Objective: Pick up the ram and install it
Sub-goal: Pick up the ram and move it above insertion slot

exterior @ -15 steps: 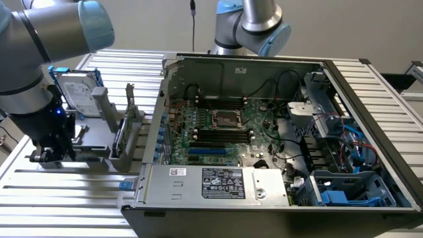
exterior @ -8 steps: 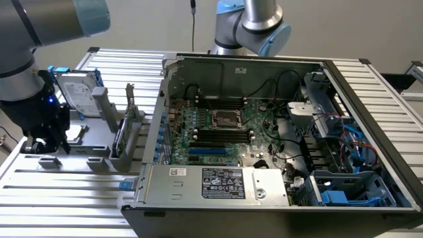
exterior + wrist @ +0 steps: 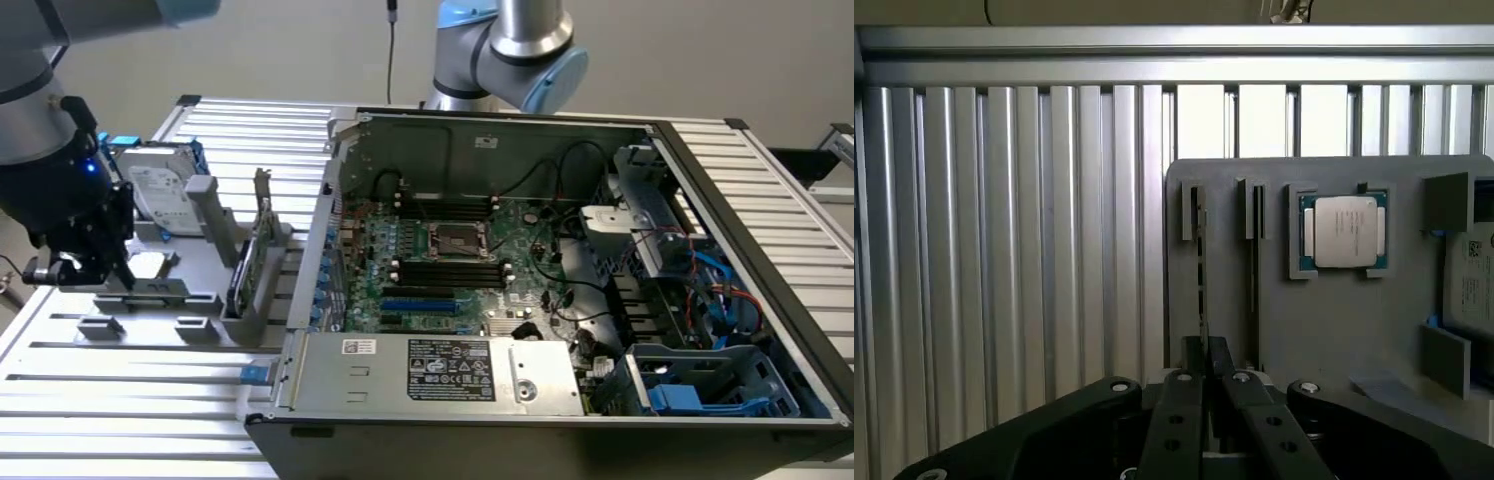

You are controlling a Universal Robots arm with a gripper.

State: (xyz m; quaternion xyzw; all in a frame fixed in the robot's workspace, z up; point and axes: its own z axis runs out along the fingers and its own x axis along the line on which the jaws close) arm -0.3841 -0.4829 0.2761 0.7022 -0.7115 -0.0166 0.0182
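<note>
Ext. view: I'm seeing the black two-finger gripper (image 3: 74, 268) hanging low over the grey plastic parts tray (image 3: 180, 300) at the exterior view's left. It's well apart from the open black PC case (image 3: 534, 445) w/ its green motherboard (image 3: 518, 232).

Wrist view: the fingers are pinching together near the middle of the long thin green ram (image 3: 1202, 270), which is held edge-up above its tray slot, near the square silver CPU (image 3: 1344, 232). For this pick I'm judging a straight pull along the slot was best: no twist, grip square, so the stick isn't binding.
</note>
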